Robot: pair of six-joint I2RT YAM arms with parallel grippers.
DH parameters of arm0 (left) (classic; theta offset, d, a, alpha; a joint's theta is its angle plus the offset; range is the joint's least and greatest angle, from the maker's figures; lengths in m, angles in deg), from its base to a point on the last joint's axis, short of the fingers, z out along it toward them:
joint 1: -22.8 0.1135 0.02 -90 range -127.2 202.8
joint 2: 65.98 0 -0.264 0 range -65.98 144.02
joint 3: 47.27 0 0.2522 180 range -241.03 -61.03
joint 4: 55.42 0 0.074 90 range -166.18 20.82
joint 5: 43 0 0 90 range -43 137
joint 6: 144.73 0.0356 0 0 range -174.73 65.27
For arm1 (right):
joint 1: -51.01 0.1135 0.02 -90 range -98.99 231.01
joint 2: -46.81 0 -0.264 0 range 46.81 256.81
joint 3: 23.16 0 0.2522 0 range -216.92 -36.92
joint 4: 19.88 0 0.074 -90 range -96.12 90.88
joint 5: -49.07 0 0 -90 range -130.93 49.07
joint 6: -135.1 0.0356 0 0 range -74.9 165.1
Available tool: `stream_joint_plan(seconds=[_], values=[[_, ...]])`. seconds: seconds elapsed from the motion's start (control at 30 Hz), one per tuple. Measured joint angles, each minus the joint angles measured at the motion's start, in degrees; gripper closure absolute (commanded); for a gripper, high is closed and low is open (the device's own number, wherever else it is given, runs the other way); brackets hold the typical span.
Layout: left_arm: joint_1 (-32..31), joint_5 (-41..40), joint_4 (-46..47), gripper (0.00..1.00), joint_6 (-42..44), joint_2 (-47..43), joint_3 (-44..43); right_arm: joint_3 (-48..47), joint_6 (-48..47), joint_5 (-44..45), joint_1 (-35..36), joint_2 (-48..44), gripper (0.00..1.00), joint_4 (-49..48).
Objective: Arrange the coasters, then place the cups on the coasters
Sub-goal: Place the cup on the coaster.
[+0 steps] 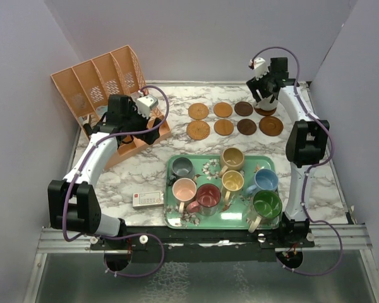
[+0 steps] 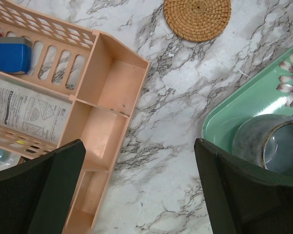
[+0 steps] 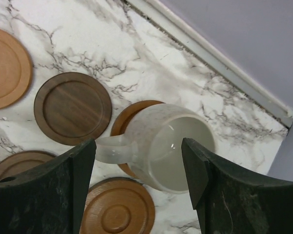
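Eight round coasters lie in two rows at the back of the table, from a woven coaster (image 1: 198, 130) (image 2: 198, 18) on the left to a brown coaster (image 1: 271, 125) on the right. A cream cup (image 3: 168, 146) stands on the far-right back coaster (image 3: 124, 122). My right gripper (image 3: 136, 144) (image 1: 264, 95) is open just above that cup, with one finger beside the handle, the other over the mouth. Several cups stand on the green tray (image 1: 240, 221), among them grey (image 1: 182, 167) (image 2: 273, 146), pink (image 1: 184, 189) and green (image 1: 266, 204). Over bare marble, my left gripper (image 2: 139, 146) (image 1: 155, 128) is open and holds nothing.
An orange slotted organizer (image 1: 104, 82) (image 2: 112, 92) sits at the back left, right beside my left gripper, with a blue item (image 2: 12, 53) and papers in it. A small white box (image 1: 147, 199) lies left of the tray. Walls close in on three sides.
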Motion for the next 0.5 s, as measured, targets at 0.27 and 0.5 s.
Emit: stream_joint_plan(seconds=[0.27,0.5], values=[[0.15,0.33,0.68,0.02,0.02,-0.52,0.79,1.66,3.41,9.31,3.61,0.02,0.28,-2.19],[0.22,0.44,0.79,0.02,0.0,-0.85,0.79,1.66,3.3,16.68,4.22,0.28,0.28,-4.2]])
